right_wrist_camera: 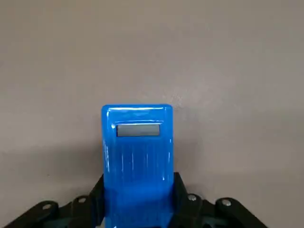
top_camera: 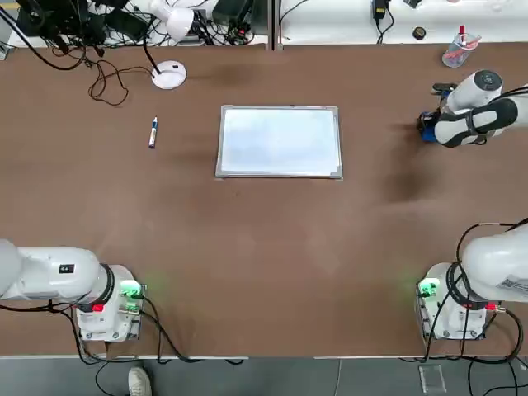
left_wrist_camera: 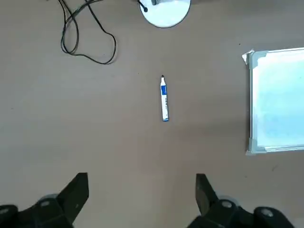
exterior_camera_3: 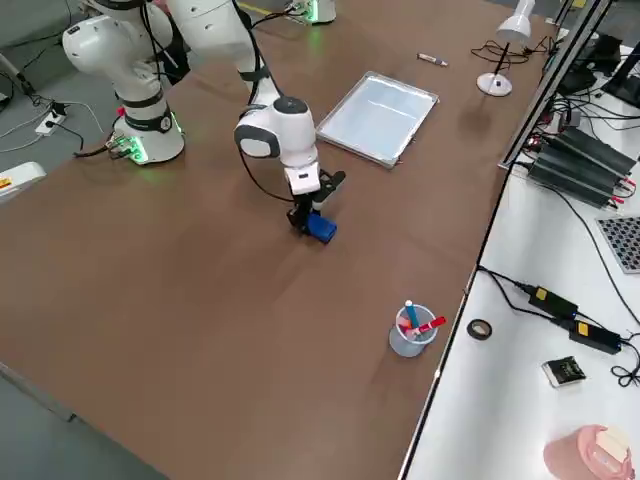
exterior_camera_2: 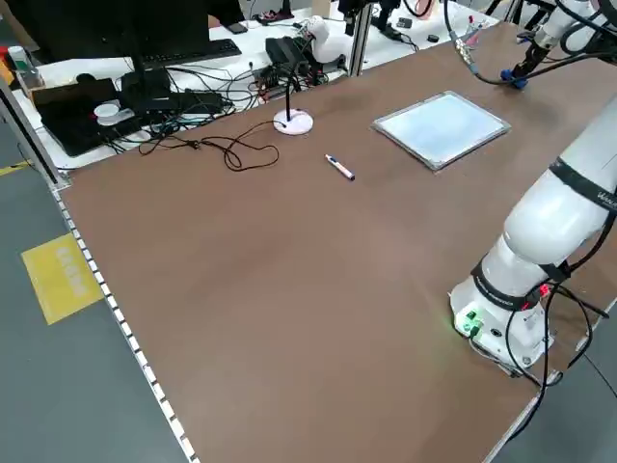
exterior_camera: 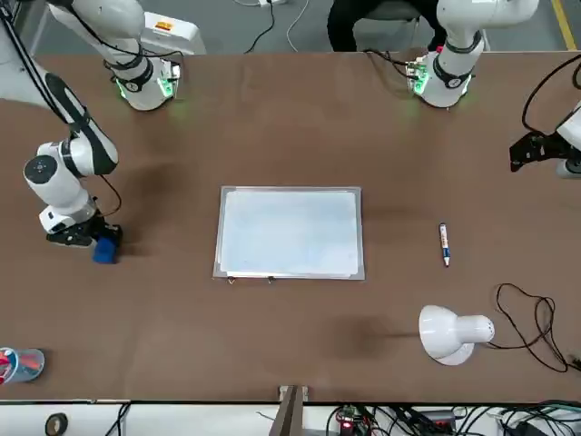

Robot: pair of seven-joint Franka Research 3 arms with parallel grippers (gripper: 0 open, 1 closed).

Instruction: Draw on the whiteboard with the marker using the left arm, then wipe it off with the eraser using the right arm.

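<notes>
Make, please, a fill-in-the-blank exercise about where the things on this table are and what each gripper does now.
1. The right gripper is shut on the ____.
2. The marker lies on the table between the whiteboard and the white ____ base.
3. The left gripper is ____ and holds nothing.
4. The clear cup holding red items stands near the table's ____.

Missing words: eraser; lamp; open; edge

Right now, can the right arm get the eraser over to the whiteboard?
Probably yes. The right gripper is shut on the eraser, and only bare table lies between it and the whiteboard. The marker sits on the board's far side.
</notes>
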